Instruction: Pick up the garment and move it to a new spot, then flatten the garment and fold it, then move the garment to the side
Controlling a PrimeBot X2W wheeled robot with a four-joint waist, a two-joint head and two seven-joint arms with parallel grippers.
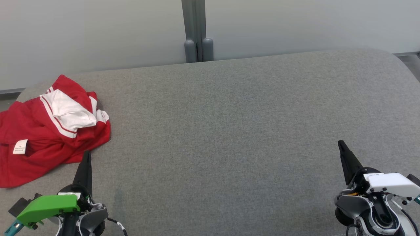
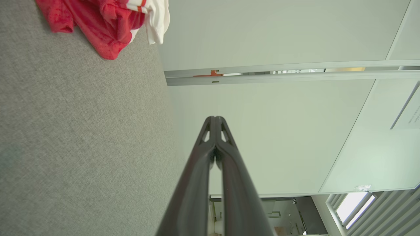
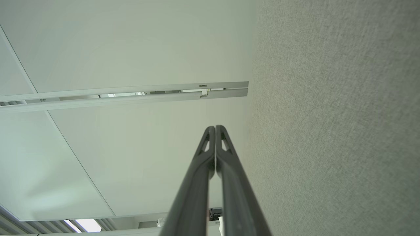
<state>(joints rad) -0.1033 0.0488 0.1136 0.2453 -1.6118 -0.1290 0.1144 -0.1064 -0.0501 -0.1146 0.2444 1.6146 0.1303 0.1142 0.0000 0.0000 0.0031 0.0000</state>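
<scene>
A crumpled red garment [image 1: 42,141] with white panels and striped trim lies bunched at the far left of the grey fabric surface [image 1: 229,131], partly over its left edge. In the left wrist view the garment [image 2: 98,23] shows at the top left. My left gripper [image 1: 87,154] is shut and empty, its tip just right of the garment's lower hem; its fingertips [image 2: 215,118] meet. At the lower right my right gripper [image 1: 340,143] is shut with nothing in it, far from the garment, and its fingers [image 3: 215,127] are pressed together.
A pale partition wall [image 1: 98,32] with a grey post [image 1: 198,32] runs along the back edge of the surface. The surface's rounded corner [image 1: 397,62] is at the back right. A white care label [image 1: 20,146] sticks out of the garment.
</scene>
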